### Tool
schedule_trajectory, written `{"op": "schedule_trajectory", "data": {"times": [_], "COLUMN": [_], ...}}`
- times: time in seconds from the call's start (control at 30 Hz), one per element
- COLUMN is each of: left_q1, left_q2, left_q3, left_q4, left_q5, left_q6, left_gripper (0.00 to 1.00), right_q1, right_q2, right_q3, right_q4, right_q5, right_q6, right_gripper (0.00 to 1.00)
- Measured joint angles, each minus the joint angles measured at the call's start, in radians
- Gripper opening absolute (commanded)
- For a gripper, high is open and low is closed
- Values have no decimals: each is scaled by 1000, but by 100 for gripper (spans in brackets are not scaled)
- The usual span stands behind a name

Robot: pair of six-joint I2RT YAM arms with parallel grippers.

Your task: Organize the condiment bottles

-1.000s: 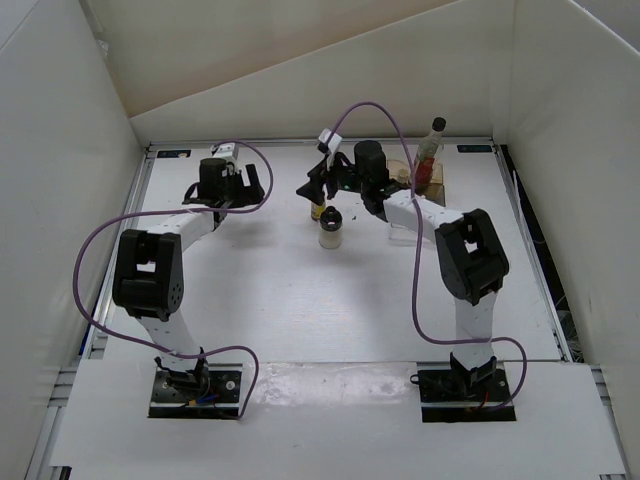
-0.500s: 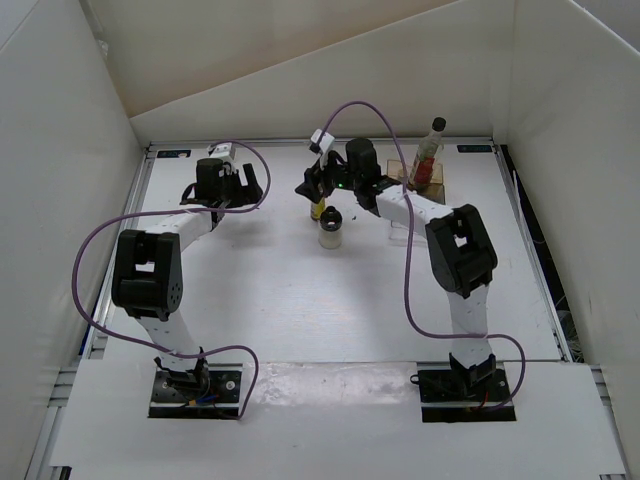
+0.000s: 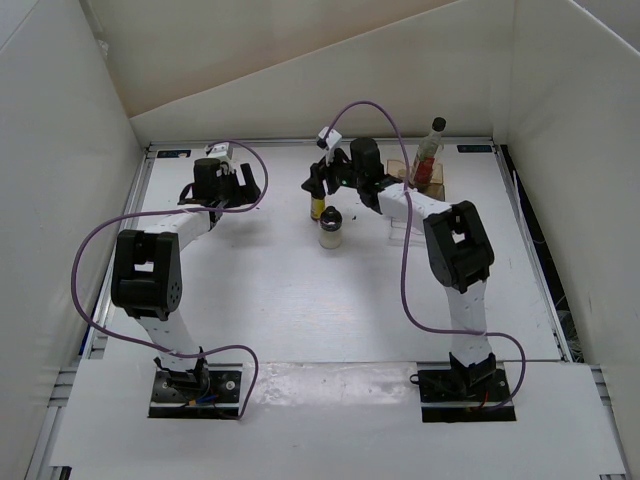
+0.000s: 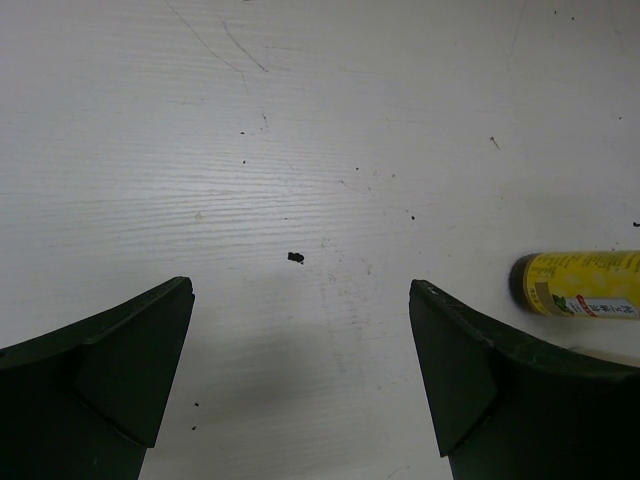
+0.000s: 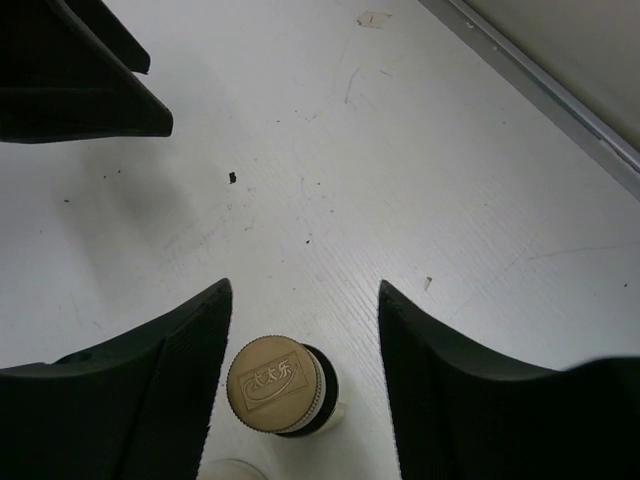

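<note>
Well left of the tray (image 3: 402, 170), your left hand (image 4: 300, 292) hangs over bare desk (image 3: 300, 300), spread wide with nothing in it. A yellow bottle (image 4: 585, 285) stands just outside the right finger, so I judge the hand is parked near it rather than lined up for a grab. Closer to the tray, but on its left too, your right hand (image 5: 303, 287) is only partly open and grips nothing. It points only slightly down, with the brown-capped yellow bottle (image 5: 278, 385) standing between the fingers, neither one touching it, which looks like the set-up for closing on it. The squat bottle (image 3: 331, 232) stands just beside that one on the near side, so the fingers must take in one and miss its neighbour. At the tray's right end the tall bottle (image 3: 430, 155) stands upright, apparently inside and probably already sorted. By my reading, the two on the desk are to join it.
</note>
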Motion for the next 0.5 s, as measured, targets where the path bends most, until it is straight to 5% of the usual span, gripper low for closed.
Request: {"op": "schedule_trajectory", "data": {"times": [0.2,0.43,0.5], "left_q1": [0,0,0], "left_q2": [5,6,5], "left_q3": [0,0,0], "left_q4": [-1,-1,-1], "left_q5": [5,6,6], "left_q6": [-2,-2,-2], "left_gripper": [100,100,100], "right_q1": [-3,-7,-7], "right_q2": [11,14,14], "right_q3": [8,9,8], "right_q4": [11,23,24], "right_q5": [-1,-4,-4], "right_q6": [39,68,69], "right_gripper": [28,0,0]}}
